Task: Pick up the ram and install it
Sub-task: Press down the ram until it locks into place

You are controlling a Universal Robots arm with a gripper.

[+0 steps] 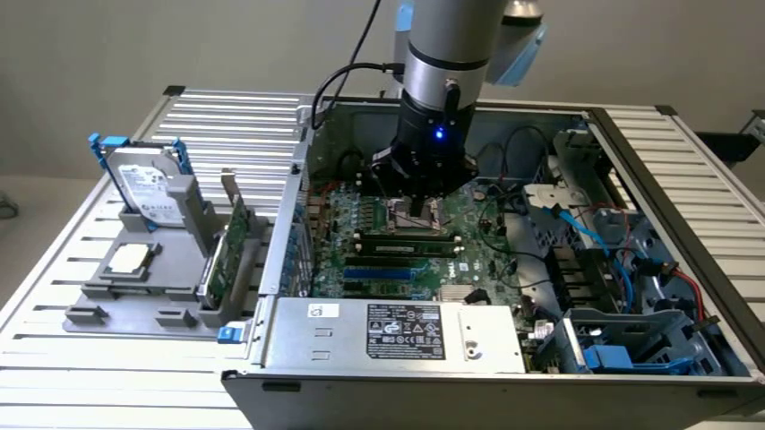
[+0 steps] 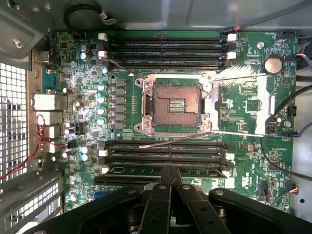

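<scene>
- 1 gripper [image 2: 170, 171] on the arm, low inside the open computer case [image 1: 669, 161], over the motherboard [image 2: 243, 165].
- Jaws clenched: 2 fingers [image 2: 158, 207] meet tip to tip with no gap between them.
- 1 ram [image 2: 131, 169]: a green stick with dark chips, lying along a slot in the bank next to the CPU socket [image 2: 174, 106], level with the slots beside it.
- The fingertips sit just behind the ram's middle. Cannot tell if they touch it.
- In the exterior view the ram [image 1: 400, 240] lies just in front of the gripper [image 1: 421, 215], between the slot's pale end latches.
- Memory slots: 2 banks, one on each side of the socket. The far bank [image 2: 165, 52] has 4 long black slots. The near bank looks like 4 too, partly under the fingers.
- 1 CPU socket, open, contacts bare.
- 1 coin battery [image 2: 274, 64] near the far bank.
- 1 power supply [image 1: 407, 330], label up, at the case's front edge.
- Outside the case, on the exterior view's left: 1 grey fixture [image 1: 107, 300] holding 1 hard drive [image 1: 150, 193] upright, 1 green expansion card [image 1: 233, 235] on edge, and 1 small square chip [image 1: 129, 258] lying flat.
- All of it stands on 1 slatted metal table [image 1: 227, 125].
</scene>
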